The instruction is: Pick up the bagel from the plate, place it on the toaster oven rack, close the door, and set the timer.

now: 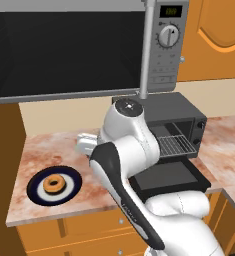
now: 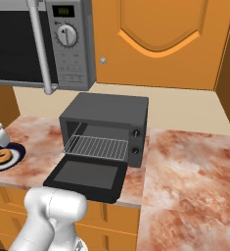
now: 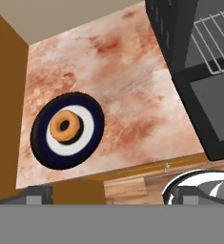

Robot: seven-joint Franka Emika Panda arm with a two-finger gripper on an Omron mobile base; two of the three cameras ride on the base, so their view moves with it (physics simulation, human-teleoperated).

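The bagel (image 1: pixel 54 184) lies in the middle of the plate (image 1: pixel 71 191), which sits on the marbled counter (image 1: pixel 44 147) near its front edge, at the left end beside a brown wall panel (image 1: pixel 4 165); the toaster oven (image 1: pixel 181 107) stands well to the right of the plate, its door (image 1: pixel 169 177) dropped flat toward the front and the wire rack (image 1: pixel 176 145) bare inside; a large microwave (image 1: pixel 64 47) hangs above. In the hand view the gripper (image 3: pixel 112 194) hovers high over the front edge of the counter, right of the plate and apart from it; its fingers (image 3: pixel 35 194) stand spread wide with nothing between them; the bagel (image 3: pixel 65 126) shows up and left of them.
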